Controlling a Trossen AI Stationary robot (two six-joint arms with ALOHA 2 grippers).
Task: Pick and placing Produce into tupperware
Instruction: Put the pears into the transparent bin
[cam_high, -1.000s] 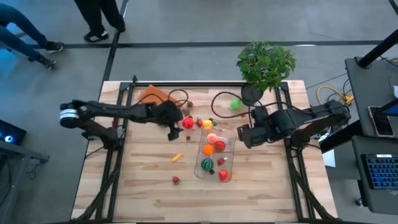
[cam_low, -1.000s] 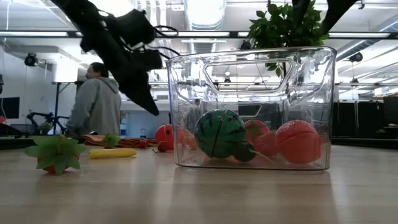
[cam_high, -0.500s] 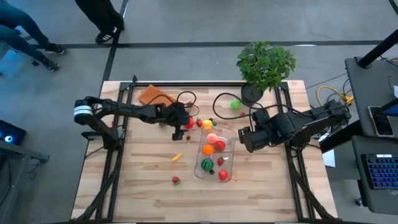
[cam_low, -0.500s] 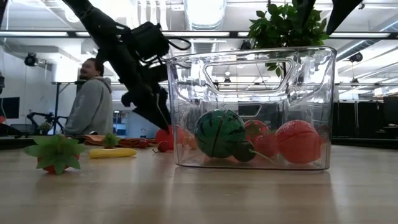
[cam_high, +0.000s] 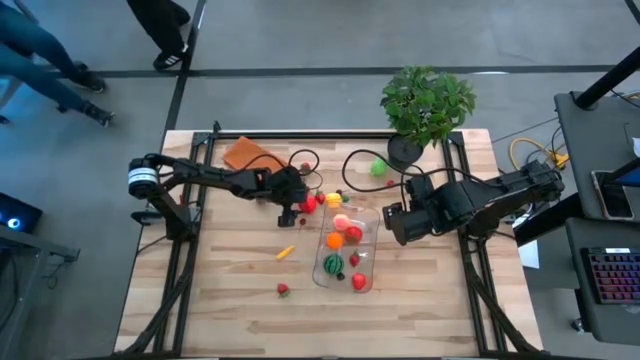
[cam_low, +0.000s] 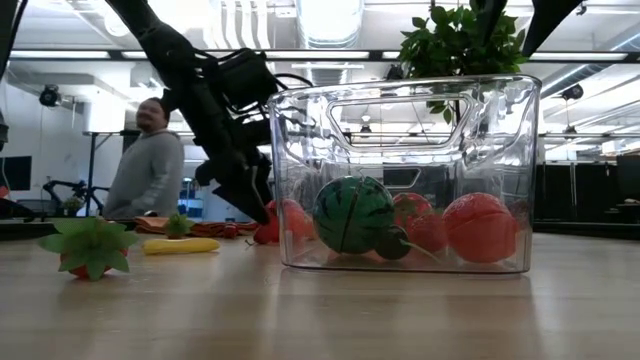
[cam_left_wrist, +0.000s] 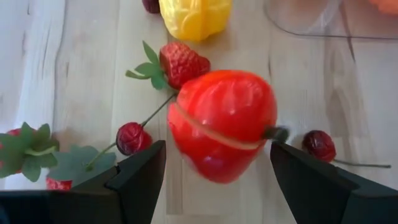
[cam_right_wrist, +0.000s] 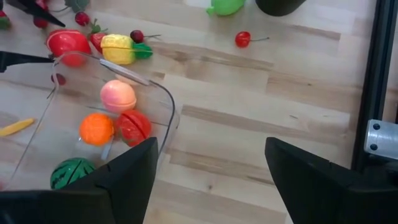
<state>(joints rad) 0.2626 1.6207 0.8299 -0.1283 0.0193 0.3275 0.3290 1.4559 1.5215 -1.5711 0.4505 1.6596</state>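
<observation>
1. A grey floor (cam_high: 330, 40) with a dark line across it surrounds the wooden table (cam_high: 230, 290).
2. A desk with a keyboard (cam_high: 612, 275) stands at the right edge.
3. Long ceiling lights (cam_low: 70, 55) run overhead.
4. A person in a grey hoodie (cam_low: 150, 165) stands beyond the table.

Looking down past 2 dark fingers (cam_right_wrist: 124, 180) spread wide apart over a pale wood table (cam_right_wrist: 261, 124). Clear tupperware (cam_right_wrist: 163, 99) holding a pink peach (cam_right_wrist: 118, 96), orange (cam_right_wrist: 96, 129), red tomato (cam_right_wrist: 134, 126) and striped watermelon (cam_right_wrist: 68, 172). Just outside its far rim, a red pepper (cam_right_wrist: 66, 45), strawberry (cam_right_wrist: 96, 38) and yellow pineapple (cam_right_wrist: 118, 48). Farther off, a cherry (cam_right_wrist: 244, 39) and green fruit (cam_right_wrist: 225, 7).
</observation>
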